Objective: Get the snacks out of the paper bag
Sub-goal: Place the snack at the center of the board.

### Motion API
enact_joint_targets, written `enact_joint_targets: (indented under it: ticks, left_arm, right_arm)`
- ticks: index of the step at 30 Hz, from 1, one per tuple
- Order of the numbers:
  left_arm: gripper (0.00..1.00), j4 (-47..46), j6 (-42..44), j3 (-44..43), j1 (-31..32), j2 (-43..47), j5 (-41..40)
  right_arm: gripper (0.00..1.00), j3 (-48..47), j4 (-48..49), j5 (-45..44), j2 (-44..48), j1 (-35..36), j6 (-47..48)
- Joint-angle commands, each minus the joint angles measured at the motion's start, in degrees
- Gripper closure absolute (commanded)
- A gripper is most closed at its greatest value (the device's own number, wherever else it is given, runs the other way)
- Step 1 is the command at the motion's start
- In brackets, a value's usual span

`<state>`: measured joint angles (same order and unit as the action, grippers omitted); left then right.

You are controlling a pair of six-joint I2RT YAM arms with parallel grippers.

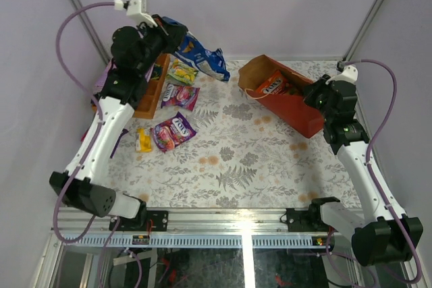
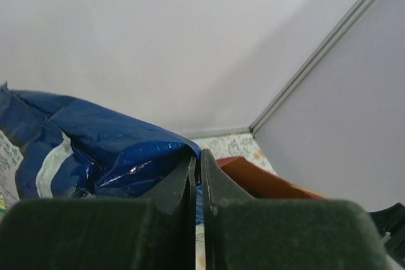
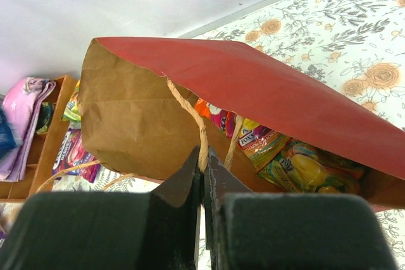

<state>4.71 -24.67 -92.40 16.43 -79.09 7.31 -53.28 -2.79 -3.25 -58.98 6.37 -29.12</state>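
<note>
The red paper bag [image 1: 283, 96] lies tilted at the back right with its brown mouth open to the left, and it also shows in the right wrist view [image 3: 253, 86]. Candy packets [image 3: 304, 165] sit inside it. My right gripper [image 1: 316, 94] is shut on the bag's twisted paper handle [image 3: 190, 115]. My left gripper [image 1: 160, 26] is raised at the back left, shut on an edge of the dark-blue chip bag [image 1: 199, 52], which hangs above the table [image 2: 95, 150]. Two purple packets [image 1: 173, 131] [image 1: 180, 94], a green-yellow one [image 1: 182, 71] and a small yellow one [image 1: 143, 139] lie on the table at the left.
A wooden tray [image 1: 152, 89] stands at the left edge, partly under my left arm, with a folded pink-purple cloth [image 3: 25, 112] in it. Lilac walls and metal corner posts [image 1: 368, 15] close the back. The floral tablecloth [image 1: 250, 160] covers the table.
</note>
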Motion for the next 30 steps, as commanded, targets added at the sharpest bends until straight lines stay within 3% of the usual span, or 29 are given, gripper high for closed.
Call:
enact_joint_targets:
  ticks: [1, 5, 12, 18, 24, 30]
  left_arm:
    - [1.00, -6.24, -1.62, -1.01, -0.12, -5.88, 6.09]
    - [1.00, -12.21, -1.90, -0.50, -0.12, -15.57, 7.39]
    - [1.00, -12.27, 1.28, -11.46, -0.16, -34.35, 3.09]
    - [1.00, -21.09, 1.71, -10.29, -0.12, -39.53, -2.04]
    - [1.00, -26.01, -7.05, -18.42, 0.41, -49.81, 1.91]
    - [1.00, -28.06, -8.98, -14.45, 3.25, -52.82, -5.02]
  right_arm:
    - [1.00, -0.30, 2.44, 3.19, 1.19, -0.13, 0.99]
    - [1.00, -1.00, 2.04, 6.34, 0.22, -0.16, 1.78]
    - [1.00, -1.43, 1.10, 7.07, -0.17, -0.13, 2.90]
    - [1.00, -1.02, 1.61, 7.36, -0.67, -0.13, 3.06]
    - [1.00, -1.25, 2.13, 8.52, -1.70, -0.18, 2.61]
    - [1.00, -1.26, 1.48, 8.60, -1.24, -0.18, 2.94]
